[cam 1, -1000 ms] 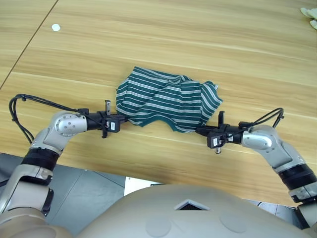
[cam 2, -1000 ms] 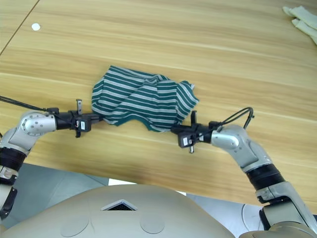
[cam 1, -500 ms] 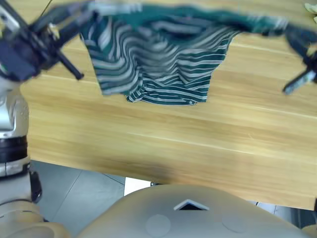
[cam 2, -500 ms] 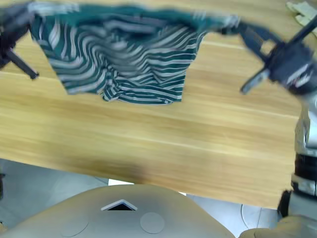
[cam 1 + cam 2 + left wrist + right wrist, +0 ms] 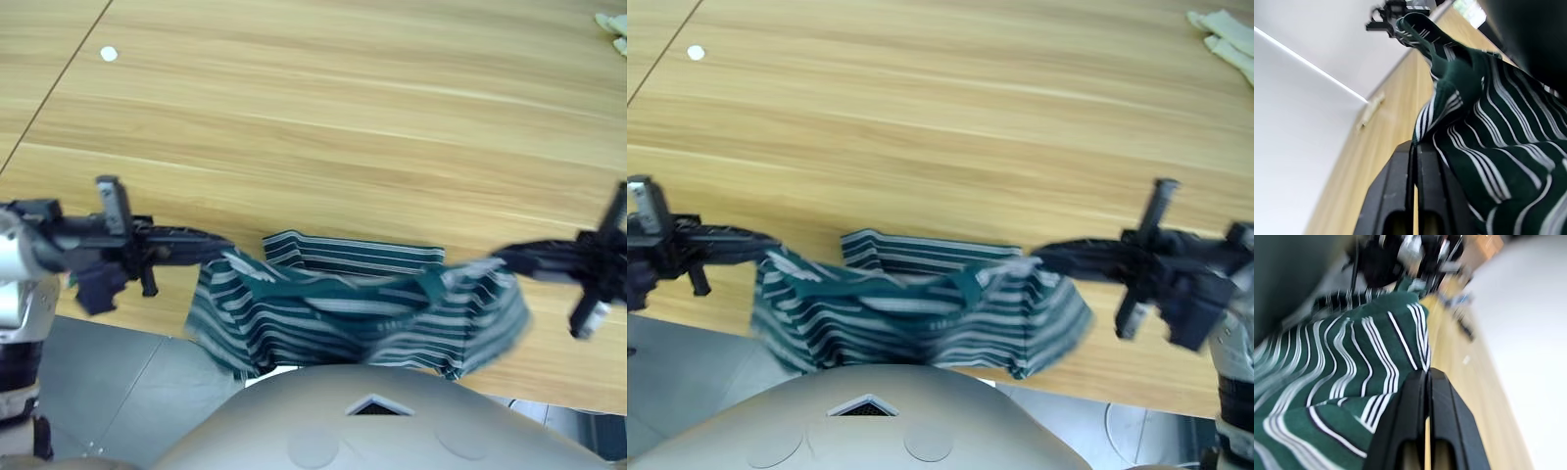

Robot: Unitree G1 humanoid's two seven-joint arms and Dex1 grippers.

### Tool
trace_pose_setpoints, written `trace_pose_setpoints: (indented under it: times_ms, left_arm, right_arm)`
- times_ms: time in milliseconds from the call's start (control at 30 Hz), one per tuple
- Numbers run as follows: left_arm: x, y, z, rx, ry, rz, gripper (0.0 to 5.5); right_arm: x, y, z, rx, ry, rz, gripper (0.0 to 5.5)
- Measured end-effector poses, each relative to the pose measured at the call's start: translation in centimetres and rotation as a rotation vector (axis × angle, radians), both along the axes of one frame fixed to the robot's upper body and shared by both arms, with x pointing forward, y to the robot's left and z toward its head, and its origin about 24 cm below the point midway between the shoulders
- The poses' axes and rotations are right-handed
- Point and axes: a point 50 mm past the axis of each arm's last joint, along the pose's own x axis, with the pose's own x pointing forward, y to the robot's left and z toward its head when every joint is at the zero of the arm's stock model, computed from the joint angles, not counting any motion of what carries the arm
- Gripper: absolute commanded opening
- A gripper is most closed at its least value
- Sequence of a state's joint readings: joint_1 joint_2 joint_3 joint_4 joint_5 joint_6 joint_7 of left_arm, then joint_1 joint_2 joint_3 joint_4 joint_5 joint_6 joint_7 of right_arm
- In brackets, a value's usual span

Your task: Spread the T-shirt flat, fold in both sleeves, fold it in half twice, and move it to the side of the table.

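Observation:
The green T-shirt with white stripes (image 5: 353, 318) hangs stretched between my two grippers, over the table's near edge. Its far hem (image 5: 353, 251) rests on the wood; the rest sags below the edge. My left gripper (image 5: 217, 251) is shut on the shirt's left corner, and my right gripper (image 5: 495, 262) is shut on the right corner. In the left wrist view the fingers (image 5: 1418, 161) are pressed together on the striped cloth (image 5: 1488, 117), with the other gripper (image 5: 1396, 14) far off. In the right wrist view the fingers (image 5: 1425, 391) pinch the cloth (image 5: 1342, 367) too.
The wooden table (image 5: 323, 108) stretches away beyond the shirt. A small white disc (image 5: 109, 54) lies at the far left. Pale cloth (image 5: 1225, 39) lies at the far right corner. The floor (image 5: 137, 382) shows below the table's near edge.
The shirt was bunched on the table, then was lifted high and spread. Both grippers have now swung down and toward me, bringing it low over the near edge.

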State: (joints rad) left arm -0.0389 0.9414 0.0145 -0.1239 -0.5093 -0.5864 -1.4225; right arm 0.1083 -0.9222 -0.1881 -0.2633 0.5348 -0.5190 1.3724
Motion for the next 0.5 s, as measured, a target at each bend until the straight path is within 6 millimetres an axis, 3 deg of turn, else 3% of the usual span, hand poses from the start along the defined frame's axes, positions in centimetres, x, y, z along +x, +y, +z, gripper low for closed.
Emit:
trace_pose_setpoints:
  times_ms: [133, 233, 333, 367, 433, 500]
  left_arm:
    - [6.0, -0.9, -2.2, 0.257, 0.098, 0.06, 0.0]
    - [10.9, -2.4, -2.2, 0.316, 0.112, 0.207, 0.0]
    - [15.5, -4.5, 1.1, 0.18, -0.062, 0.446, 0.0]
    - [16.9, -5.1, 3.3, 0.081, -0.155, 0.538, 0.0]
    - [18.6, -5.5, 6.6, -0.123, -0.291, 0.683, 0.0]
    - [19.4, -4.9, 8.7, -0.344, -0.424, 0.82, 0.0]
  right_arm:
    - [6.8, 0.9, -2.0, -0.234, 0.077, -0.07, 0.03]
    - [13.3, 2.2, -0.9, -0.249, 0.012, -0.314, 0.03]
    - [17.9, 3.5, 2.9, -0.119, -0.166, -0.567, 0.03]
    - [19.2, 3.8, 4.7, -0.052, -0.241, -0.657, 0.03]
    - [20.5, 3.6, 6.9, 0.039, -0.361, -0.792, 0.03]
    - [21.0, 2.6, 7.2, 0.079, -0.46, -0.896, 0.03]
